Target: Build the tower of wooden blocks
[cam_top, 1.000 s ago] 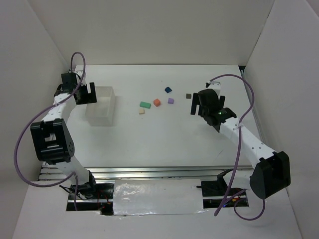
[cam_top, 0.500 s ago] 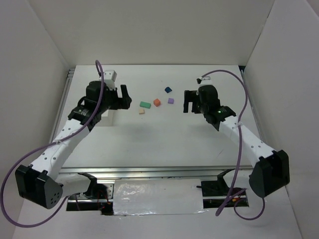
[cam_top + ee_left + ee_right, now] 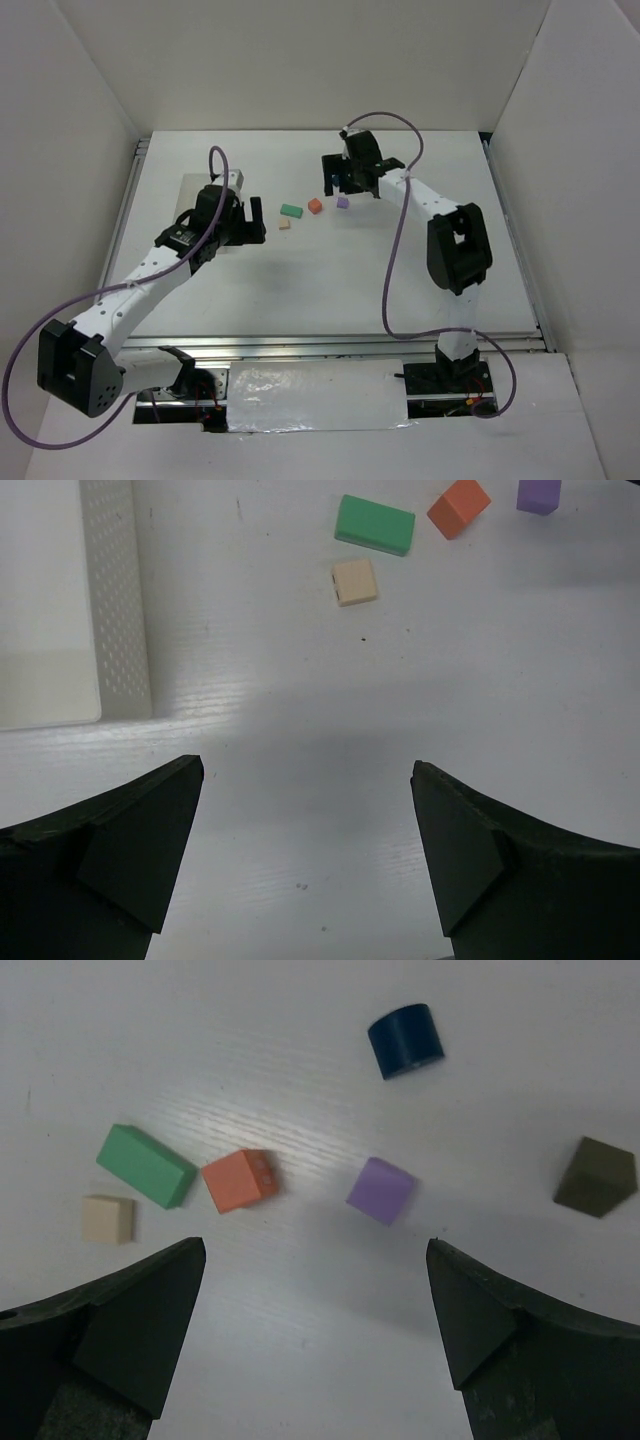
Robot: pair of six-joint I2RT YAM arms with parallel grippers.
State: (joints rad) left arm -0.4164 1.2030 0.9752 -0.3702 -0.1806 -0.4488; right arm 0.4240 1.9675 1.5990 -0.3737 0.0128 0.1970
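We see the left gripper [image 3: 308, 772] spread wide by the white box [image 3: 48, 600], the right gripper [image 3: 315, 1250] spread over the purple cube [image 3: 381, 1190].

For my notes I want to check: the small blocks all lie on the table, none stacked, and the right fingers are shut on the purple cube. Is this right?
Not quite. In the right wrist view the right fingers stand wide open and hold nothing; the purple cube lies on the table ahead of them, untouched. The rest is right.

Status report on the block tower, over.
Left claw open, right claw open, both empty. Wood blocks scattered, none stacked. White box sits apart, by left claw.
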